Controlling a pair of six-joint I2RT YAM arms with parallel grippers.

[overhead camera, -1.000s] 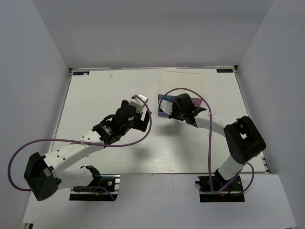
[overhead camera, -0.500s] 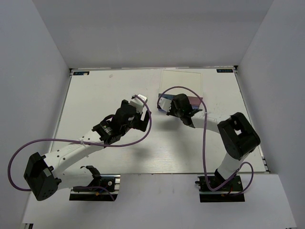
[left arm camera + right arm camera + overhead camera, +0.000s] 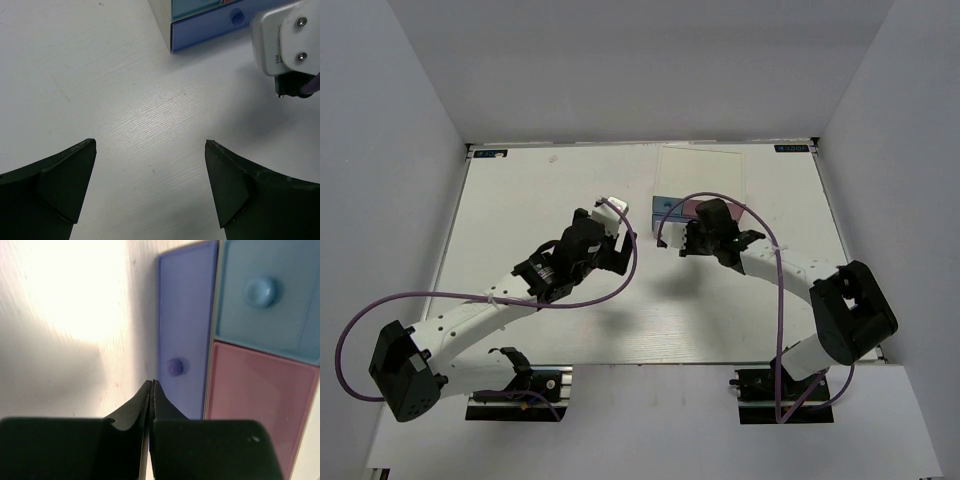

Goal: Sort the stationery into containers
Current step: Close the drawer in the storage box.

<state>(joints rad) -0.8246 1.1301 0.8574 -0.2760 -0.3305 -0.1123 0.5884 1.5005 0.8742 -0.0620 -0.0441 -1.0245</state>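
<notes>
A white wood-grain table (image 3: pixel 520 190) fills the walled workspace, and both white-and-black jointed arms reach out across it: the left arm (image 3: pixel 470 320) slants toward the middle, while the right arm (image 3: pixel 800 270) bends leftward toward the far centre. There stands the small white box-shaped desktop organiser (image 3: pixel 700 172), its pastel drawer fronts facing the arms. The right wrist view shows these close up: a tall lavender drawer (image 3: pixel 185 315) beside a light-blue drawer (image 3: pixel 270 325) and a pink drawer (image 3: pixel 255 400). The left gripper (image 3: pixel 150 145) hangs above bare table near the organiser's corner, its black fingers (image 3: pixel 55 185) spread wide with nothing between them. The right gripper (image 3: pixel 151 386) has its thin black fingers (image 3: pixel 135 410) pressed together, empty, and its tip sits just beside the lavender drawer's small round knob (image 3: pixel 174 366) — whether it touches cannot be told.
</notes>
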